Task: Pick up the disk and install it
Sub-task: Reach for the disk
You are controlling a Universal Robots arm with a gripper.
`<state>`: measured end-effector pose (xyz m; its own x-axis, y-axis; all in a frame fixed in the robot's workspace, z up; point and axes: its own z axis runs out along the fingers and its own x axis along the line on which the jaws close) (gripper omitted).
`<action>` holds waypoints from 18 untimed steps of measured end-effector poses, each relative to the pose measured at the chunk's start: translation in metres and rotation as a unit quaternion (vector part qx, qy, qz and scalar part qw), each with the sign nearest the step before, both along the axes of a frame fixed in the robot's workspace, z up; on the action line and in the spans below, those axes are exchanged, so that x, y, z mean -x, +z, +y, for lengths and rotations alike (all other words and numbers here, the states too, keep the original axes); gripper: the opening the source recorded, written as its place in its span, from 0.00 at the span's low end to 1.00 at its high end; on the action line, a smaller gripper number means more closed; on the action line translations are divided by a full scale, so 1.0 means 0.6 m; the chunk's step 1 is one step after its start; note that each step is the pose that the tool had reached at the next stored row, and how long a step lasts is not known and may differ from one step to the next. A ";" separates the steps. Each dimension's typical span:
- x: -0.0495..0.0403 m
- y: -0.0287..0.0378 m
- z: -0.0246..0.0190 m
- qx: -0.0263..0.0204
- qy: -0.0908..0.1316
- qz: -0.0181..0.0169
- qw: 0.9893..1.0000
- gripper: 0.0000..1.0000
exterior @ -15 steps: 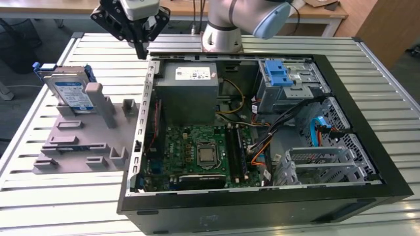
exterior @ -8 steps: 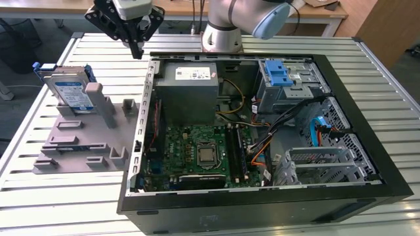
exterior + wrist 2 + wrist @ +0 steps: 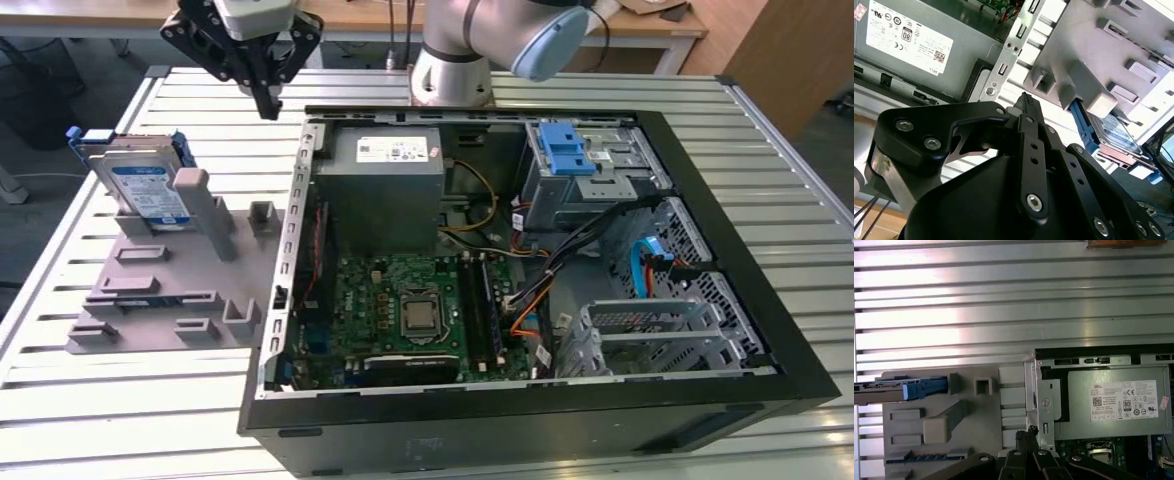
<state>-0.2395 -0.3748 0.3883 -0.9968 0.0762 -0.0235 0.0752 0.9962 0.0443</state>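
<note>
Slatted desk (image 3: 120,420) carries the open case (image 3: 507,430), filling the exterior view's centre and right. On the exterior view's left sits the grey holder (image 3: 160,290). The disk (image 3: 144,185) stands on edge in it, upper left of the frame. Above, between holder and case, the end effector (image 3: 272,100) hangs, fingers pressed together, empty.

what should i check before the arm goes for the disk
1. The disk stands on edge in the grey holder: ok.
2. The pincer carries nothing: ok.
3. The pincer is open for a grasp: not ok, it is shut.
4. The pincer is over the disk: not ok, it hangs between the holder and the computer case.
5. The drive cage has a free slot: cannot tell.
</note>
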 end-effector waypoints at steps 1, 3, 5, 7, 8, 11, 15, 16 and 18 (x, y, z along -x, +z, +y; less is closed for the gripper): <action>0.002 0.000 0.0003 0.000 0.000 0.000 1.000 0.11; 0.005 0.000 0.0008 0.000 0.000 0.000 1.000 0.11; 0.008 -0.001 0.0012 0.000 0.000 0.000 1.000 0.11; 0.012 -0.001 0.0015 0.000 0.000 0.000 1.000 0.11; 0.013 -0.001 0.0017 0.000 0.000 0.000 1.000 0.11; 0.019 -0.001 0.0024 0.000 0.000 0.000 1.000 0.11; 0.027 -0.002 0.0027 0.000 0.000 0.000 1.000 0.11; 0.030 -0.002 0.0028 0.000 0.000 0.000 1.000 0.11; 0.034 -0.002 0.0029 0.000 0.000 0.000 1.000 0.11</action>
<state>-0.2596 -0.3730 0.3870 -0.9969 0.0757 -0.0234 0.0746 0.9962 0.0443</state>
